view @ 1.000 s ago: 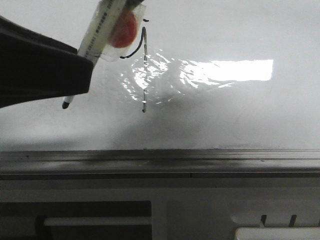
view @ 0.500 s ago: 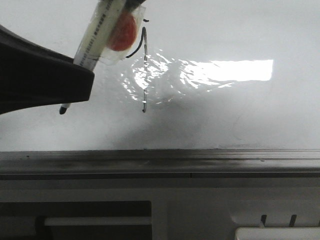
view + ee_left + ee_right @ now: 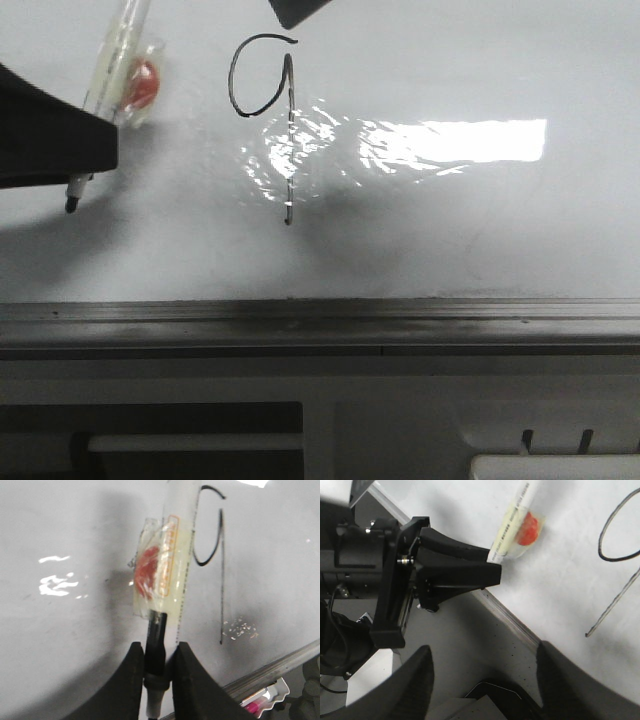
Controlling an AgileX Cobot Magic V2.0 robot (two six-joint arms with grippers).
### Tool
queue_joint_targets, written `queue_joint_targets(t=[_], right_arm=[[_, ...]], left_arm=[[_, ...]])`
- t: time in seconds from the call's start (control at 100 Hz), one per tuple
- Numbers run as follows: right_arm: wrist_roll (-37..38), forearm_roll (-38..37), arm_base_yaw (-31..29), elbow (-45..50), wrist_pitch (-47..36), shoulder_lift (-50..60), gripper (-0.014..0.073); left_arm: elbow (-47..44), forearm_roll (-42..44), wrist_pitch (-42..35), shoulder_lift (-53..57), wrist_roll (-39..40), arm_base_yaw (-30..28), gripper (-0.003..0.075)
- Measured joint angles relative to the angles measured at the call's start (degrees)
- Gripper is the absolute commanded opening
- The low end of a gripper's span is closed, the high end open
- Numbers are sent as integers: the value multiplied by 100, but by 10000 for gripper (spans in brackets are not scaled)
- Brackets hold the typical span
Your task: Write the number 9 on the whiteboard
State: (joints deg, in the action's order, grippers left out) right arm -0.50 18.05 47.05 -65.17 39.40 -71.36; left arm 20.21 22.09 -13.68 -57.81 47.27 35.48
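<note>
Left claw (image 3: pixel 157 667) clamps marker (image 3: pixel 172 560), tip off whiteboard (image 3: pixel 480 220), at 9 o'clock of finished number 9 (image 3: pixel 270 110); right claw (image 3: pixel 482 680) gapes, idle.

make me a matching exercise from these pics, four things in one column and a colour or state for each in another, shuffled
Things:
1. 9
2. marker
3. left gripper
4. right gripper

States:
A. open, holding nothing
B. drawn in black on the whiteboard
C. shut on the marker's dark end
D. pale barrel with a red patch taped to it

Pairs: 1-B, 2-D, 3-C, 4-A
</note>
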Motion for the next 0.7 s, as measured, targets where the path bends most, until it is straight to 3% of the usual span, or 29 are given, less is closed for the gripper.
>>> queue_joint_targets(t=[0.26, 0.7], right_arm=[[0, 0, 0, 0, 3, 0, 389], [0, 0, 0, 0, 16, 0, 389]], left_arm=[[0, -1003, 214, -185, 12, 0, -20], [0, -1097, 18, -397, 12, 34, -3]])
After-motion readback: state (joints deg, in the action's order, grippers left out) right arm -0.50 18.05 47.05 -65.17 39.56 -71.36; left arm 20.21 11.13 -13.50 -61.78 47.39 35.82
